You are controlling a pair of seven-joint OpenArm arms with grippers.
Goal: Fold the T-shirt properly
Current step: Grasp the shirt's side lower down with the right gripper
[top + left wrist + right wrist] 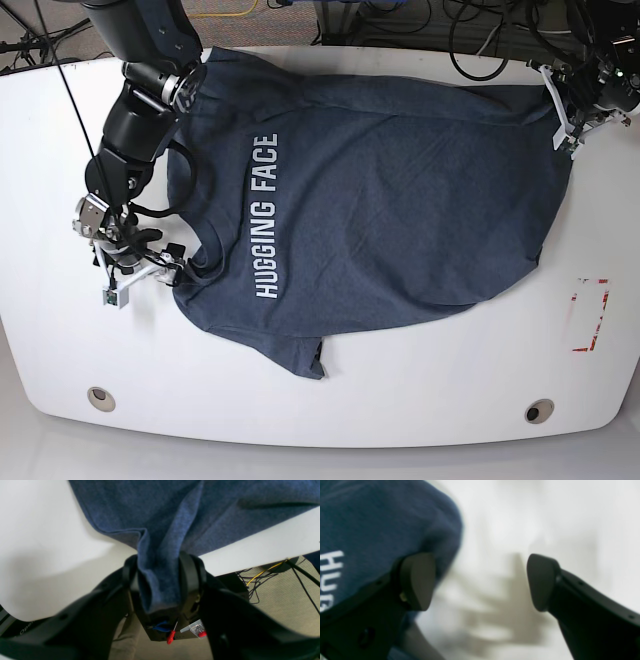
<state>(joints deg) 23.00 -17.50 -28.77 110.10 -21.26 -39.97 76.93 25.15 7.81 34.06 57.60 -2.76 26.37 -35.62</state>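
Left wrist: T-shirt hem bunched between left claw fingers.

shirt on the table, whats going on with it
A two-armed robot is folding a dark blue T-shirt that lies spread, still unfolded, on a white table. The left gripper is shut on a bunched edge of the fabric near the table's edge. The right gripper is open beside the shirt's other end, near the white lettering, holding nothing.
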